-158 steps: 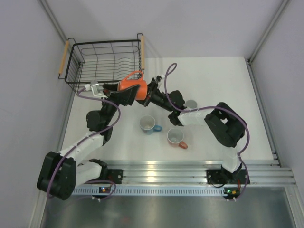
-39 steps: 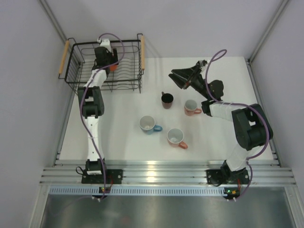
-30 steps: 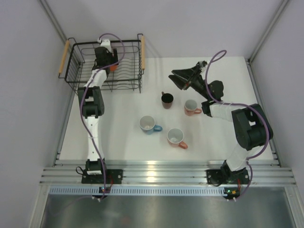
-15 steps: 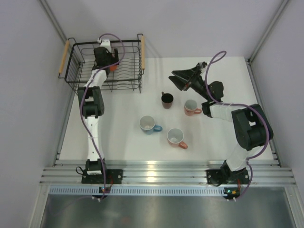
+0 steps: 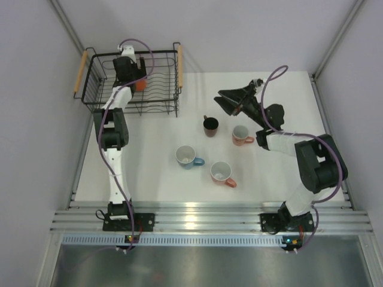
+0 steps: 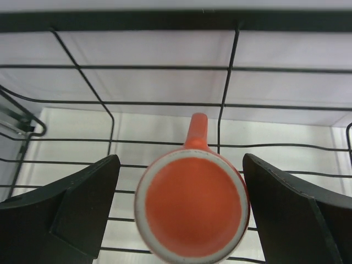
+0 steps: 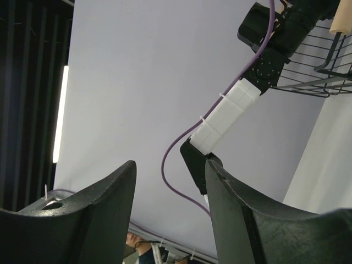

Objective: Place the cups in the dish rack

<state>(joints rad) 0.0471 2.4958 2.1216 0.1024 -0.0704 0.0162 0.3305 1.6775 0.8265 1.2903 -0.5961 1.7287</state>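
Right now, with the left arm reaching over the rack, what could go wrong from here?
1. The open left gripper flanks the orange mug on the dish rack wires; pulling out sideways rather than straight back could clip and tip it.
2. The mug sits on thin, widely spaced wires, so a nudge might rock it.
3. The dark mug and a pink mug stand close together near the right gripper; reaching for one may bump the other.

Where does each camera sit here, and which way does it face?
Top external: above, behind the bases, facing down on table, dish rack, left arm, right arm.
Left wrist: over the rack, facing down; left gripper flanks the orange cup.
Right wrist: faces sideways past right gripper at the left arm.
Shared: all show the rack.
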